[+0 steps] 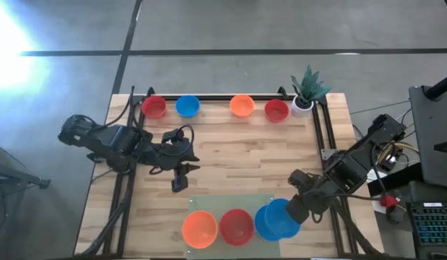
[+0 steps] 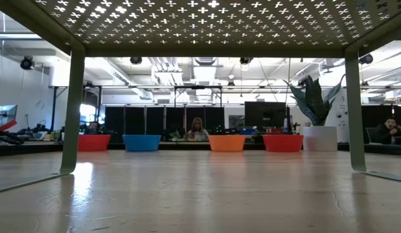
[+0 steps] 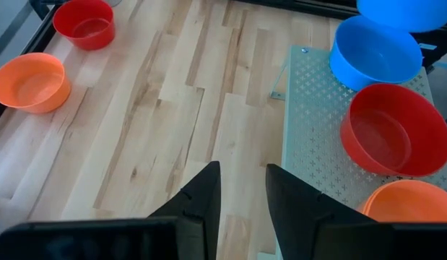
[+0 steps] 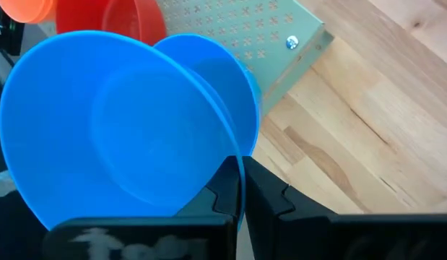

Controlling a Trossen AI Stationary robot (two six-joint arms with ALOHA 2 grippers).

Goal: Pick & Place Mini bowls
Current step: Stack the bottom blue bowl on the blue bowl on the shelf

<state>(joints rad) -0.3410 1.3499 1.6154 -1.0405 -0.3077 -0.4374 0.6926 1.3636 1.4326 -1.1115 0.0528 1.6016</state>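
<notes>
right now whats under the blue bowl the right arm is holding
The right end effector pinches the rim of a glossy blue plastic mini bowl. Below it sits a second blue bowl on the perforated pale green metal plate. The held bowl covers most of it, but part of its inside can be seen.

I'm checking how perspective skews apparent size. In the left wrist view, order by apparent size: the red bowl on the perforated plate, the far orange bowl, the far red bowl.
1. Red bowl on the plate, nearest.
2. Far orange bowl.
3. Far red bowl.
</notes>
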